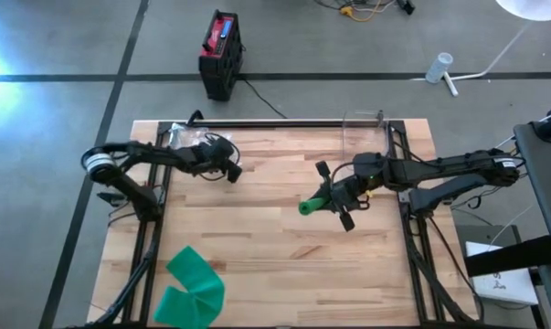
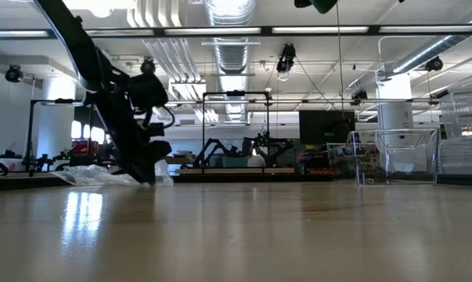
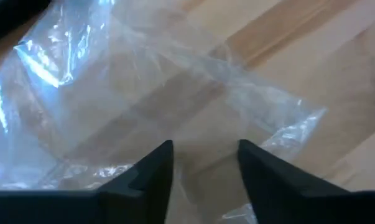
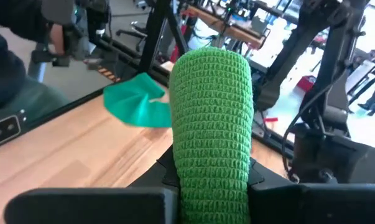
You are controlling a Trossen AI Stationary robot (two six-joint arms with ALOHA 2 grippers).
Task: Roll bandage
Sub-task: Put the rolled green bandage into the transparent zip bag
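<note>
- Currently, treat the winding as largely done, judging by the bandage roll (image 1: 310, 206) seen as a tight green cylinder with no loose tail in the right wrist view.
- Find the roll near the middle of the desk (image 1: 284, 265), slightly toward its right edge, and raised clear of the surface.
- Note the right gripper (image 1: 328, 201) clenched on the roll, one finger on each side, with the roll's free end pointing toward the left edge.
- Locate the left gripper (image 1: 229, 171) low over the desk near the far left corner, just beside a clear plastic bag (image 1: 185, 137).
- Record its fingers (image 3: 153, 171) as parted and grasping nothing, with only crumpled film beneath the gap.
- Regard the remaining work as a judgement only: probably putting the roll away, possibly into the bag.
- Observe a flat green sheet (image 1: 195, 285) at the near left corner, overhanging the edge; cannot tell whether loose bandage or some other cloth, so possibly further material left to roll.
- Note a clear container (image 1: 365, 123) at the far edge, right of centre, not involved.
- Expect no legible writing: no brand or label on roll, bag or container, and markings on the black-and-red box (image 1: 220, 55) on the floor too small to read.
</note>
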